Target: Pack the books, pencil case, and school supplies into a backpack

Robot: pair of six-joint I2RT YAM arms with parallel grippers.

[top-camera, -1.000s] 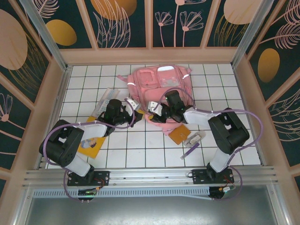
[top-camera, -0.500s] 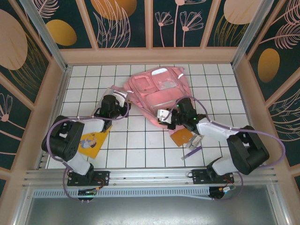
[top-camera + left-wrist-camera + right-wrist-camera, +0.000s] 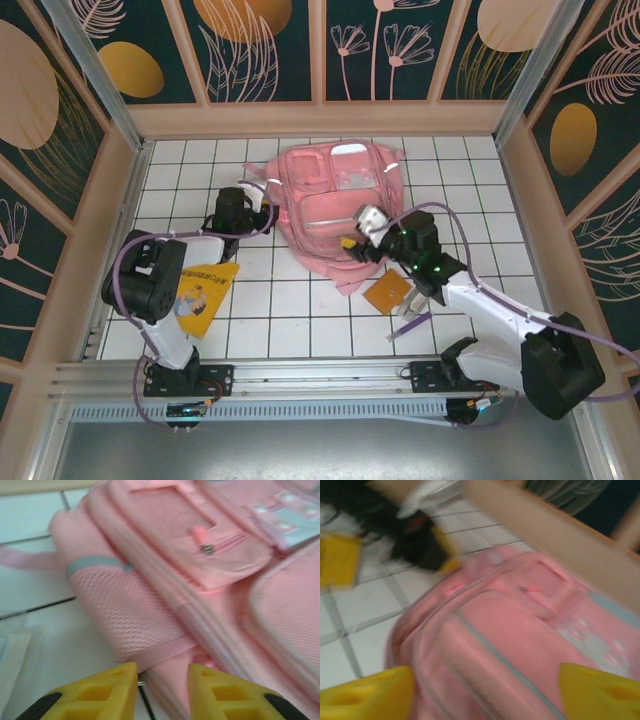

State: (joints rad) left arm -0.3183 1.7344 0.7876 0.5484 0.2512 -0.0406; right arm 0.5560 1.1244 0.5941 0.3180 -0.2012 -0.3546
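"While both pincers flank the backpack (image 3: 335, 190), where does everything lie?"

"Start left of it (and towards the near edge): the yellow booklet (image 3: 205, 290) lies flat on the surface (image 3: 300, 320). The left pincer (image 3: 262, 195) sits at the backpack's left side, slightly parted, gripping nothing."

"And the backpack itself?"

"Its long axis runs far to near. The right pincer (image 3: 355, 240), released wide, hovers over its near-right corner. Past that corner lie the orange square booklet (image 3: 388, 292), grey lump (image 3: 415, 298) and purple pen (image 3: 405, 322). I judge they are far closer to the right pincer."
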